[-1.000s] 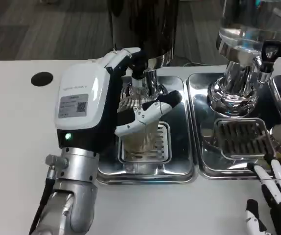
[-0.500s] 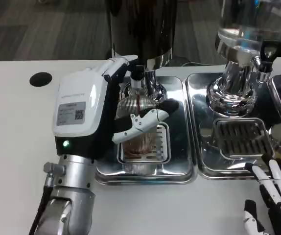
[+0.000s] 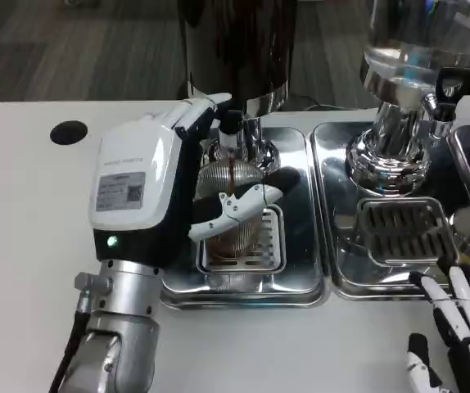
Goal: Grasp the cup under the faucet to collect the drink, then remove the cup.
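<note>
Nothing has moved: left robot hand (image 3: 178, 192) grips cup (image 3: 231, 214); right robot hand (image 3: 458, 327) spread.

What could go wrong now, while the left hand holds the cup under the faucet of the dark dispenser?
1. A thin dark stream seems to run from the faucet into the ribbed clear cup. If the cup drifts, drink may fall on the steel drip tray.
2. The left hand grips the thin cup from the side; squeezing harder may crush it and spill.
3. Removing the cup before the flow stops would wet the tray grate.
</note>
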{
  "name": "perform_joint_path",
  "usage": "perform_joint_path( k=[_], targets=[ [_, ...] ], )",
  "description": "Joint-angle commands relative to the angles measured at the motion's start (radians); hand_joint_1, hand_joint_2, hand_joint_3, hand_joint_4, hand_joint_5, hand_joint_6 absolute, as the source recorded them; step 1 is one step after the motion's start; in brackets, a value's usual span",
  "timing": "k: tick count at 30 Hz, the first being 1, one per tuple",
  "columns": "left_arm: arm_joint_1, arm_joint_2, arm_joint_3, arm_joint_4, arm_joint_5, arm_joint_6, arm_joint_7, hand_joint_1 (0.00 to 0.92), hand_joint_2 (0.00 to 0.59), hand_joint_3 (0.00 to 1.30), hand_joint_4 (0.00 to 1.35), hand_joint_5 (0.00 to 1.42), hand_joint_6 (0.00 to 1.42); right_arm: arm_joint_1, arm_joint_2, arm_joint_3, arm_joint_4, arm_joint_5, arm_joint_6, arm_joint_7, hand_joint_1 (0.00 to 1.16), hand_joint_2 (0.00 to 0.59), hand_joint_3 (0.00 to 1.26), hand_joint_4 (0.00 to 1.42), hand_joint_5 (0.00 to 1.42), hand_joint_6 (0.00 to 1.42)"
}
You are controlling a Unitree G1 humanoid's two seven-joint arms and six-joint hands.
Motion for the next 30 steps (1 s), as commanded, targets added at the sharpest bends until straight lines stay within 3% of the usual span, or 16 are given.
perform_joint_path(
  k=[1,18,30],
  targets=[
    [0.031,0.01,-0.034,0.035,0.026,0.023,-0.025,0.0,0.093,0.41,0.38,0.53,0.48,-0.004,0.003,0.002,0.014,0.003,-0.004,-0.003,0.11,0.518,0.14,0.0,0.0,0.06],
    [0.029,0.012,-0.047,0.037,0.03,0.03,-0.013,0.0,0.093,0.41,0.38,0.53,0.48,0.008,-0.007,-0.01,0.004,0.001,-0.006,-0.013,0.12,0.525,0.14,0.0,0.0,0.06],
    [0.045,0.014,-0.04,0.035,0.017,0.02,-0.004,0.0,0.097,0.41,0.38,0.53,0.48,0.009,-0.014,0.005,-0.045,-0.124,0.07,-0.002,0.11,0.534,0.0,0.0,0.0,0.03]
  ],
)
